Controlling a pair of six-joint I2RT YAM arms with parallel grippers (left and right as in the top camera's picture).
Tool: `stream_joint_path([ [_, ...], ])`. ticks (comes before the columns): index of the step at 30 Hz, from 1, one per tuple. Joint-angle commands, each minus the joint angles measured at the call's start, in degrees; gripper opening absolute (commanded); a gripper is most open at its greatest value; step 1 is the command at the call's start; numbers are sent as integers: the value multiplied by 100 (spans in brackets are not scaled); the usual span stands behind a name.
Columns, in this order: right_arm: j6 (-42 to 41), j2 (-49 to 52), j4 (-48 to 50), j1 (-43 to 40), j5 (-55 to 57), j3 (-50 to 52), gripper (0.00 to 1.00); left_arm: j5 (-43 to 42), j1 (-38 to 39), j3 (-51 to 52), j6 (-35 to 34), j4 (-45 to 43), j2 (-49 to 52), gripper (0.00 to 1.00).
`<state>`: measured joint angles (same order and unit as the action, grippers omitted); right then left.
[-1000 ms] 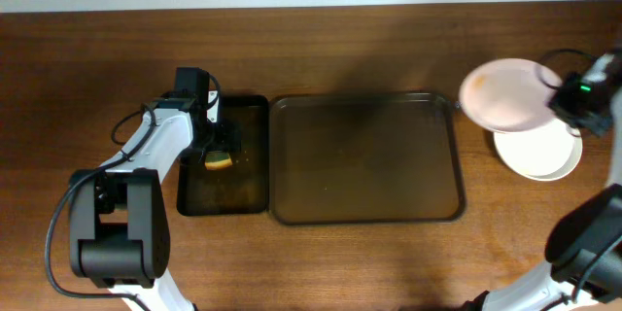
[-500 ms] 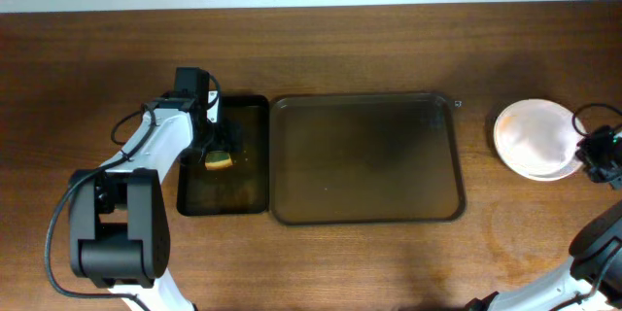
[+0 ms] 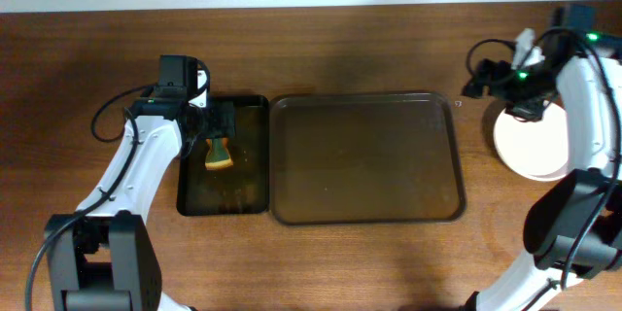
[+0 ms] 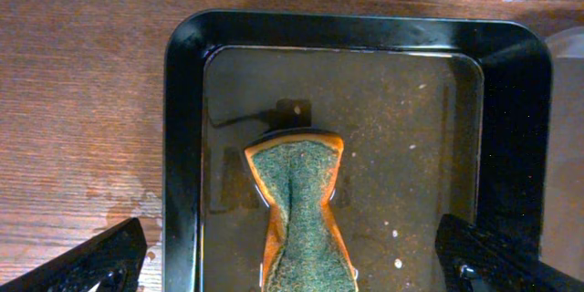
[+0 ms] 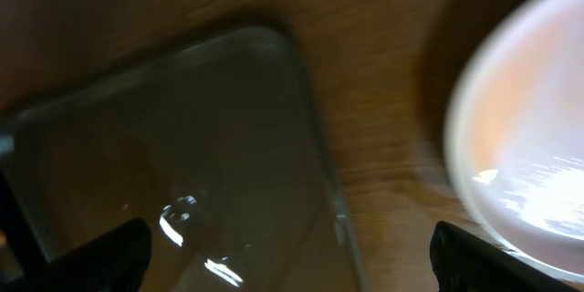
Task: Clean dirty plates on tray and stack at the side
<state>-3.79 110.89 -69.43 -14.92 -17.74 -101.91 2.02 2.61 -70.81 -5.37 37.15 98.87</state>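
Note:
The brown tray [image 3: 364, 160] lies bare in the middle of the table, and its corner [image 5: 228, 146] shows in the right wrist view. White plates [image 3: 535, 146] sit stacked on the wood to its right, with the top plate [image 5: 529, 146] blurred. My right gripper [image 3: 483, 80] [image 5: 292, 265] hangs open and holds nothing, above the gap between the tray's far right corner and the stack. My left gripper [image 3: 214, 128] [image 4: 297, 269] stands wide open over the black tray [image 4: 182, 146]. An orange and green sponge [image 4: 297, 205] [image 3: 219, 154] lies between its spread fingers, untouched by them.
The narrow black tray [image 3: 248, 194] sits against the brown tray's left side and holds shallow water. Bare wooden table runs along the front and back edges. A pale wall strip lies at the far side.
My right arm set the lifted plate on the stack, then swung back and left above the tray's corner. The left gripper drew back a little from the sponge.

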Motion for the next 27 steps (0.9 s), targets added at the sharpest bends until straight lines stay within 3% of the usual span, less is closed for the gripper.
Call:
stream_joint_path([
  [1,81,-70,-22,457,-26,-105,98,79,-7,-50,31,-7,-63,100],
  [11,81,-284,-4,785,85,-11,98,76,-7,-50,31,-7,-63,100],
  [13,81,-1029,-2,955,83,0,98,76,-7,-50,31,-4,-63,100],
  [18,85,-4030,295,1482,647,0,98,76,-7,-50,31,-7,-63,100],
  [22,831,-5895,739,1742,1300,291,98,76,-4,-50,31,-7,-63,100],
  [24,857,-7112,1703,1753,1423,1488,98,76,-7,-50,31,-7,-63,100],
  [27,935,-9066,3720,1753,1434,4378,98,79,-4,-50,31,-7,-63,100],
])
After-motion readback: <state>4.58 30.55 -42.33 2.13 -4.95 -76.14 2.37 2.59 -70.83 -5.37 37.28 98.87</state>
